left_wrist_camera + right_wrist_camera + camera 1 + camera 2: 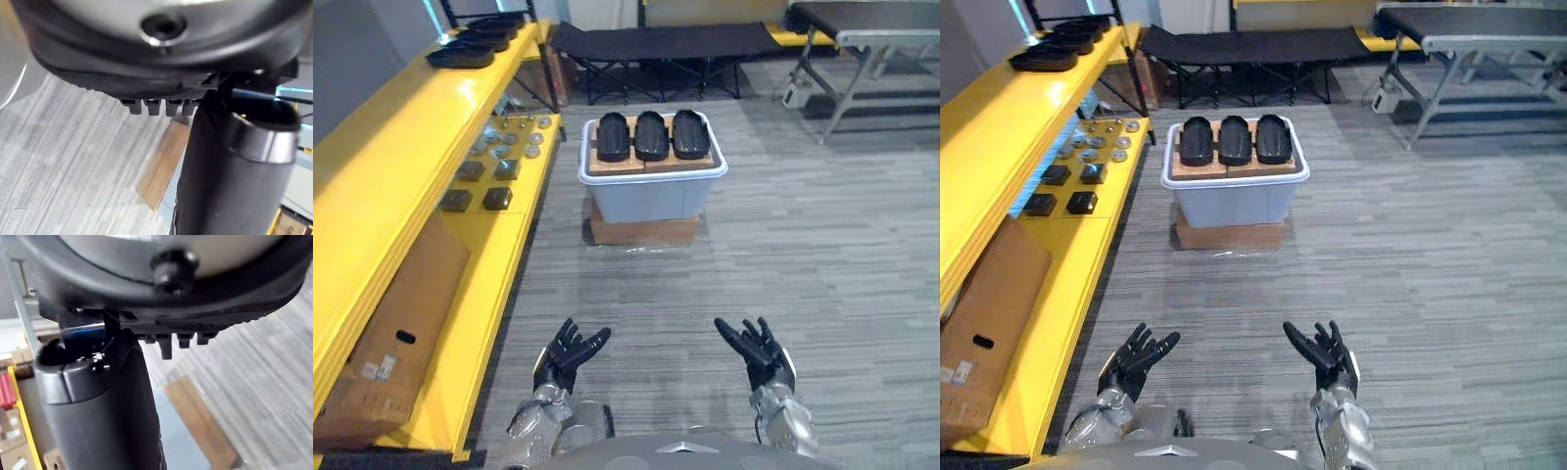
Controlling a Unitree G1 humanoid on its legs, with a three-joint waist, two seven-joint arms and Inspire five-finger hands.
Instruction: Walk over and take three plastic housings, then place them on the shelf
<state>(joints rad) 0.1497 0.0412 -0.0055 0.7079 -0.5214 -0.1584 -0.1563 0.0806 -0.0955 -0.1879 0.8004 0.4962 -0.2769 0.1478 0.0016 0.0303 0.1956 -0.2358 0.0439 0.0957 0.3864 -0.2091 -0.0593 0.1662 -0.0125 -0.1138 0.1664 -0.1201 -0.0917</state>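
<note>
Left robot hand (570, 354) and right robot hand (762, 352) are hovering well above the floor (803, 255), fingers spread wide, holding nothing, touching nothing. Three plastic housings (651, 135) are lying ahead, well apart from both hands, on brown boards (607, 163) atop a pale bin (651, 196): black, oval, side by side, long axes running away from the robot. Yellow shelf (401, 166) is standing at left

I can read no text, number or sign anywhere before me; the only print I notice is a small white label (374, 369) on the flat cardboard box (411, 304) at the frame's lower left, too small to make out.
</note>
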